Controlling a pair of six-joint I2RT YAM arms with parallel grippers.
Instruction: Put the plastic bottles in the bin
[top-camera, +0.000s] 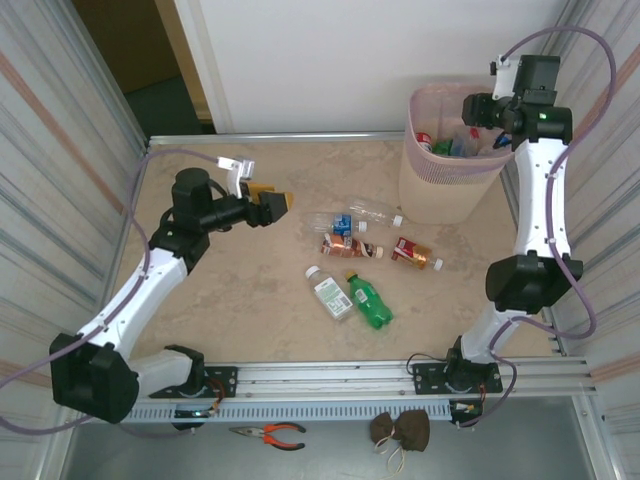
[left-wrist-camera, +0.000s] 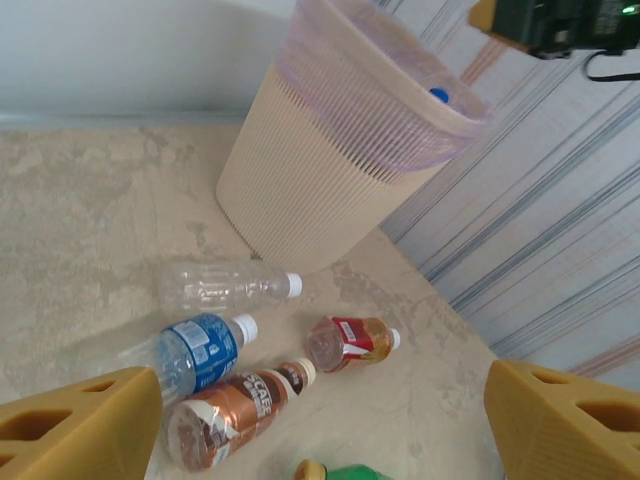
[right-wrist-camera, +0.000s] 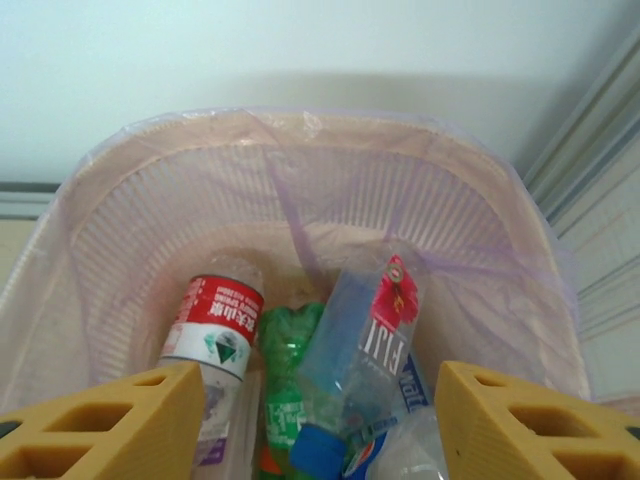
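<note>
Yellow right gripper hangs above the bin, jaws apart, empty.

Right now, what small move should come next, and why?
Probably lower the left gripper onto the blue-label bottle: its jaws are open and empty, and that bottle lies nearest in front of them. The right gripper hangs open over the bin, far from the bottles on the table.

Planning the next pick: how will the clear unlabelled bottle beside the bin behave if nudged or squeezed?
The clear bottle lies on its side on the smooth table, so a nudge would probably roll it. It looks empty, so likely light. Its thin ribbed wall may buckle under a firm squeeze.
</note>
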